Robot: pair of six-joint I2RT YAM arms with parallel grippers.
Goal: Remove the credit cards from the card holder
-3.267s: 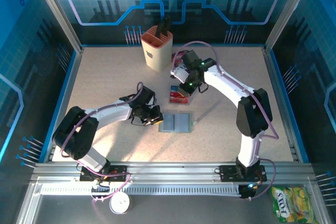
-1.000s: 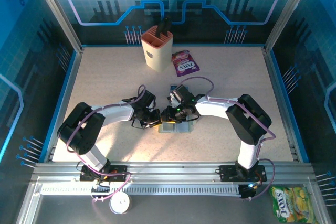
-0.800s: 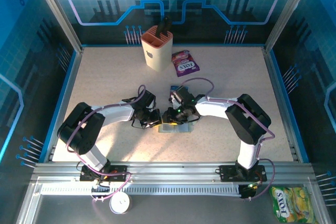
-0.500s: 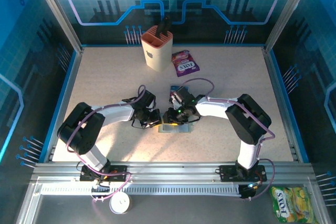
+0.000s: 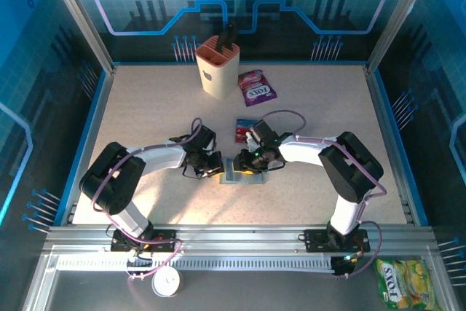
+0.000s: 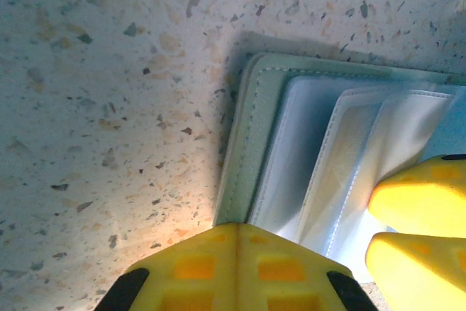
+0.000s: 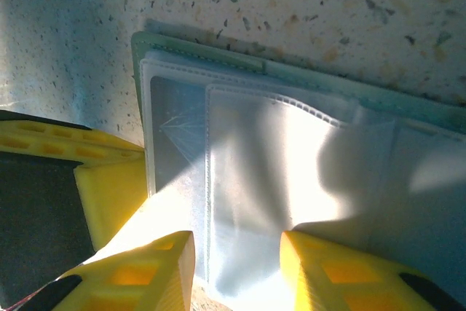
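Card holder flat and open on the speckled tabletop, clear sleeves upward, between the two claws. Left claw pressed together, tips at the holder's left edge, on or just beside its grey-green border; cannot tell which. Right claw partly spread, yellow fingers on either side of a sleeve's edge, nothing visibly pinched. Credit cards, red with some blue, stacked on the tabletop just beyond the holder, apart from it. Further back, purple candy packet beside beige slotted cup.
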